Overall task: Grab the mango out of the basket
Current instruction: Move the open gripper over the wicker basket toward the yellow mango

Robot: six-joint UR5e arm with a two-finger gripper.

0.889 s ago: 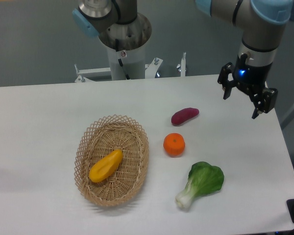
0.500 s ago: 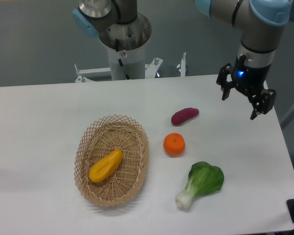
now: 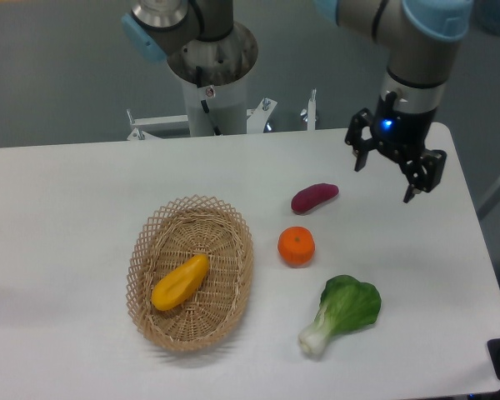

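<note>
The mango (image 3: 180, 282) lies on its side inside the basket (image 3: 154, 229), slanting from lower left to upper right across the woven floor, with nothing on top of it and nothing else sharing the basket. The basket sits on the left half of the white bench (image 3: 67, 208). To its right, apart from the rim, rests a round orange (image 3: 296, 246); above that is a purple sweet potato (image 3: 314, 197), and below it a leafy green bok choy (image 3: 342, 311). The pincer (image 3: 385, 175) hangs in the air over the far right of the bench, its two fingers spread apart and holding nothing. Compared with a moment ago, it has slid a little to the left, while the mango, basket and other produce have not moved at all. That shift reads as the start of the approach: the arm seems to be heading toward the basket but is well apart from it, with the sweet potato and orange lying between. The grasp itself has not yet begun, and the fruit remains fully accessible from above.
</note>
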